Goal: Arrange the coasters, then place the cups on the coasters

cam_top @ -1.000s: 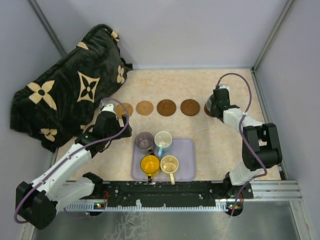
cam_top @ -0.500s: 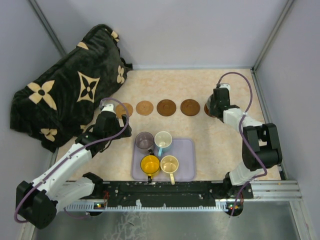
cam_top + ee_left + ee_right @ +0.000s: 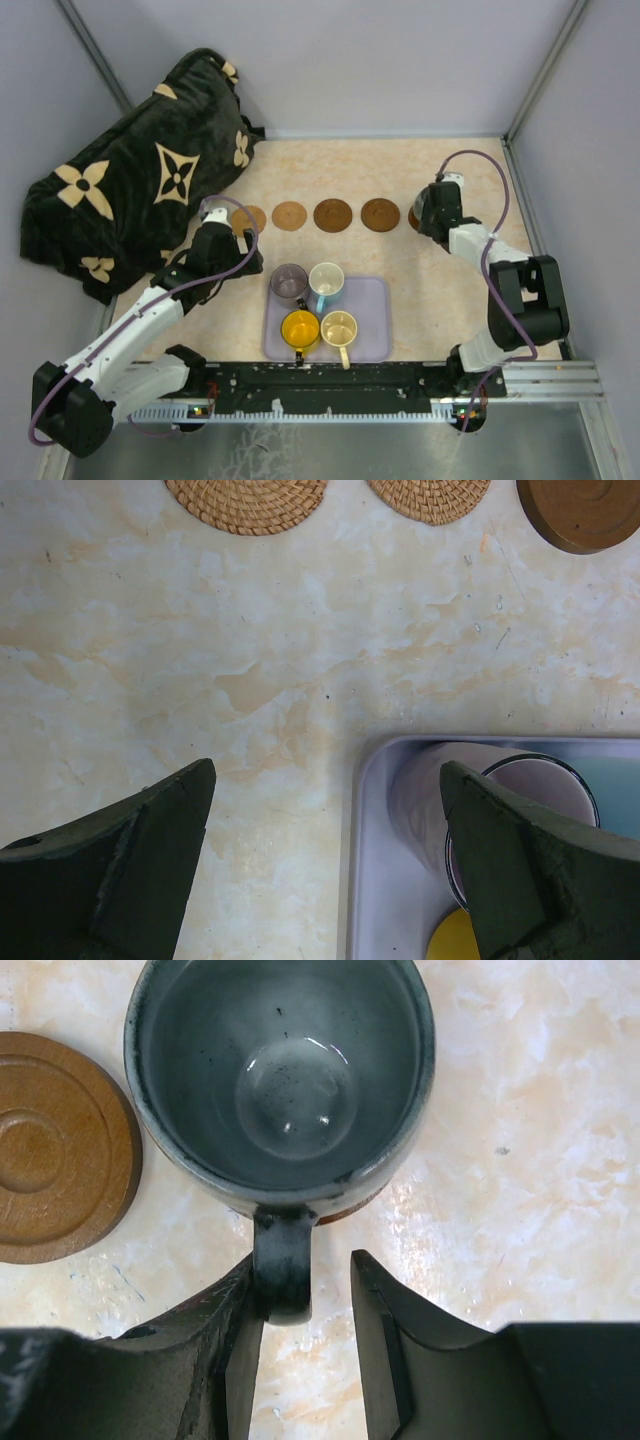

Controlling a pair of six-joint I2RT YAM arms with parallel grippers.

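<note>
Five coasters lie in a row: two light tan (image 3: pixel 289 215) (image 3: pixel 248 495) and three dark brown (image 3: pixel 332 214) (image 3: pixel 55 1150). On the rightmost coaster (image 3: pixel 352 1209) stands the dark grey-green cup (image 3: pixel 285 1070), which hides most of it. My right gripper (image 3: pixel 305 1260) (image 3: pixel 432 212) is open around the cup's handle (image 3: pixel 285 1260); the left finger touches it and a gap shows on the right. The purple cup (image 3: pixel 289 281) (image 3: pixel 480 800), white cup (image 3: pixel 326 281), yellow cup (image 3: pixel 299 327) and cream cup (image 3: pixel 339 326) stand in the tray. My left gripper (image 3: pixel 328 768) (image 3: pixel 222 250) hangs open over the tray's left edge.
The lavender tray (image 3: pixel 375 320) (image 3: pixel 380 860) sits near the front middle. A dark patterned blanket (image 3: pixel 140 180) is heaped at the back left. Grey walls enclose the table on three sides.
My right gripper's jaws have parted off the grey-green cup's handle, leaving the cup on its coaster. The left arm has not moved.
</note>
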